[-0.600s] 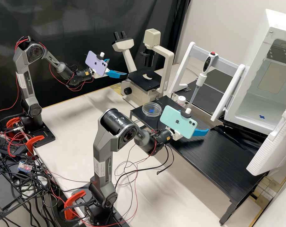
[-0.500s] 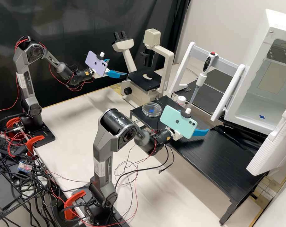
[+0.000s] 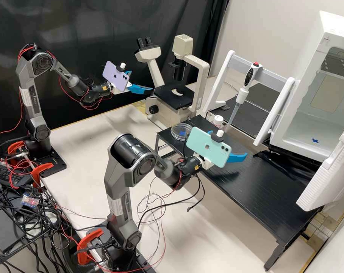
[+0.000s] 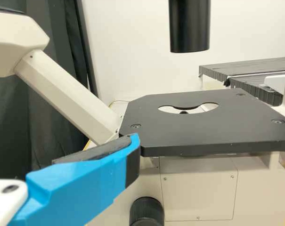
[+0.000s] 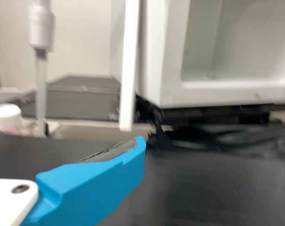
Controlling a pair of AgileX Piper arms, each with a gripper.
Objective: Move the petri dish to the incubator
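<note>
In the high view, the clear round petri dish (image 3: 176,132) lies at the far left end of the black raised table, around or over a blue mark. My right gripper (image 3: 233,142), beside the mint phone, is open above that table, to the right of the dish. My left gripper (image 3: 142,80) stands open and empty, left of the microscope. The white incubator (image 3: 301,128) has its door open and a blue cross on its floor. One finger of my left gripper (image 4: 133,143) shows before the microscope stage; one finger of my right gripper (image 5: 138,145) is before the incubator (image 5: 173,89).
The microscope (image 3: 200,81) stands behind the black table (image 3: 261,189). A pipette (image 3: 241,94) hangs on a white-framed rack, with a small white-capped bottle (image 3: 218,121) near it. The incubator's ribbed door (image 3: 327,178) juts out at the right. Loose cables hang below my right arm.
My right arm and gripper have shifted a little to the left in the high view, the phone now covering the dish's right edge. The left arm and the dish have stayed put.
</note>
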